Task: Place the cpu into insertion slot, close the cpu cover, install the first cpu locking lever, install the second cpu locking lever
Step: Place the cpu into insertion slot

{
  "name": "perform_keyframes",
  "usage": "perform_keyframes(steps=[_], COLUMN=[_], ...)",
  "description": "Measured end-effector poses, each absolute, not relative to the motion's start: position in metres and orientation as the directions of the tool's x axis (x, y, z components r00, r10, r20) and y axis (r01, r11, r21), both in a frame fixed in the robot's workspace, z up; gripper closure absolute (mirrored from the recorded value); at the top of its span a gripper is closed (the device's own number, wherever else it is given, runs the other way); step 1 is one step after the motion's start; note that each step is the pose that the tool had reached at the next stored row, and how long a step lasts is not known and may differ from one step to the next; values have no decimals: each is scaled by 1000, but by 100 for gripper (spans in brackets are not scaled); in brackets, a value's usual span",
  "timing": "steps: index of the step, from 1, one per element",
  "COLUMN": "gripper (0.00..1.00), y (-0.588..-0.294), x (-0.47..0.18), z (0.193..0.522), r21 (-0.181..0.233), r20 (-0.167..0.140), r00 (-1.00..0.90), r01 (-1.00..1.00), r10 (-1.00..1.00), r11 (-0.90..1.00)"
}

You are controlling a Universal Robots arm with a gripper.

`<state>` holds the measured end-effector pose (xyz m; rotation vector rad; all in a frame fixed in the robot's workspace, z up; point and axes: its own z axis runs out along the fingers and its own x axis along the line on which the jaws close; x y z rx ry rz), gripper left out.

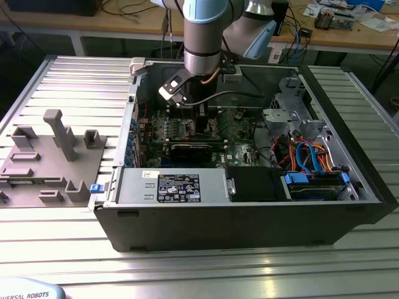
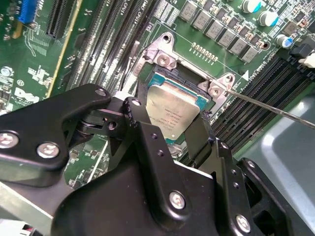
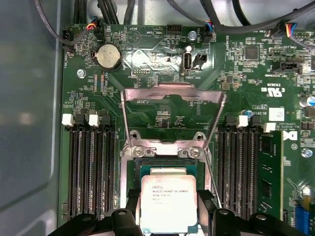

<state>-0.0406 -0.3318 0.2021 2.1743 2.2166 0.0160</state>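
Closest to the lens in the second wrist view are the black links and screws of the gripper (image 2: pixel 171 115). Its two fingers (image 2: pixel 142 120) reach down on either side of the cpu (image 2: pixel 172 110). The jaws are closed onto the chip, one finger against each of two opposite edges, so the silvery lid sits squarely between them.

In the first wrist view the cpu (image 3: pixel 169 204) lies directly over the insertion slot (image 3: pixel 167 161), with the slot's dark rim showing past the chip's free edge. Whether the chip is fully seated or a little above the slot, I cannot tell. Beyond it the cpu cover (image 3: pixel 172 92) is swung open on its hinge, and green board shows through its window. A thin wire locking lever (image 2: pixel 275 110) stands out unlatched from a corner of the socket. Rows of memory slots (image 3: pixel 91 167) flank the socket on both sides, and a coin battery (image 3: pixel 108 55) sits beyond the cover.

In the exterior view the arm (image 1: pixel 202 37) drops into the open computer case (image 1: pixel 249 212), with the gripper (image 1: pixel 201 115) at about ten o'clock from the case's middle. A grey fixture tray (image 1: pixel 50 162) lies on the table (image 1: pixel 187 274) at nine o'clock from the case.
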Motion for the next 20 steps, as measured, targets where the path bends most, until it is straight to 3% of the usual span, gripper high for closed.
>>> perform_keyframes(steps=[20], gripper=[46], y=[-332], x=[-37], z=[198], r21=[33], r20=[-18], r00=[-6], r01=[999], r10=[1000], r11=[6])
